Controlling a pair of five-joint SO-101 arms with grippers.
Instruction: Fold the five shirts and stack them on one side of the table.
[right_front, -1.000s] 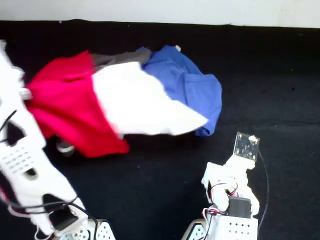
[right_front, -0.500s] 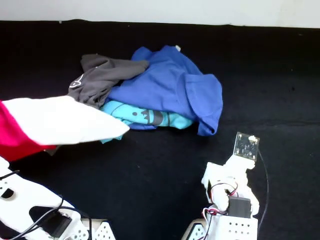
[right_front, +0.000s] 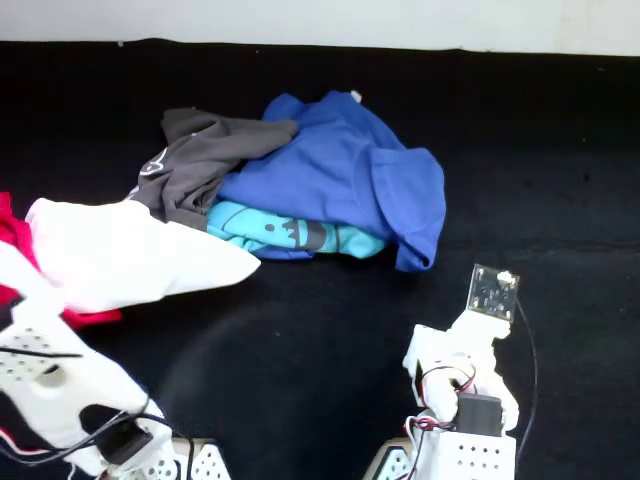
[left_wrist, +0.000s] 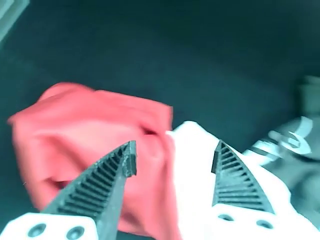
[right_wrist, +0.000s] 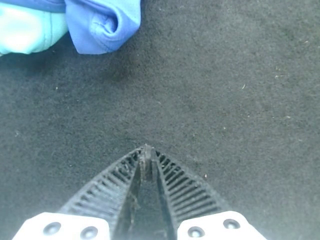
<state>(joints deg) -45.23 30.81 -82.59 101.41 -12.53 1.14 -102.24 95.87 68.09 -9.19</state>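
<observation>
1. White shirt (right_front: 140, 255): lying crumpled and unfolded at the left side of the black tabletop (right_front: 300, 380). It is overlapping the red shirt (right_front: 88, 318), and its far edge is touching the grey shirt (right_front: 205, 160).
2. Red shirt: showing from beneath the white one at the left edge. In the left wrist view it is bunching up (left_wrist: 90, 140) just beside the white cloth (left_wrist: 195, 170).
3. Grey shirt, blue shirt (right_front: 345, 170), teal shirt (right_front: 290, 235): these 3 are lying heaped together at mid-table, none folded. The grey one is sitting on the left. The blue one is spreading over the top and right. The teal one is peeking out under the blue at the near edge.
4. Left jaws: standing wide apart and gripping nothing, hovering above the line where red and white meet. The left arm (right_front: 60, 385) is sitting at the near left corner.
5. Right jaws: pressed together and empty, pointing down at bare tabletop, near the blue shirt's rolled edge (right_wrist: 102, 20) and a patch of teal (right_wrist: 25, 30). The right arm (right_front: 465, 390) is sitting at the near edge, apart from the heap.
</observation>
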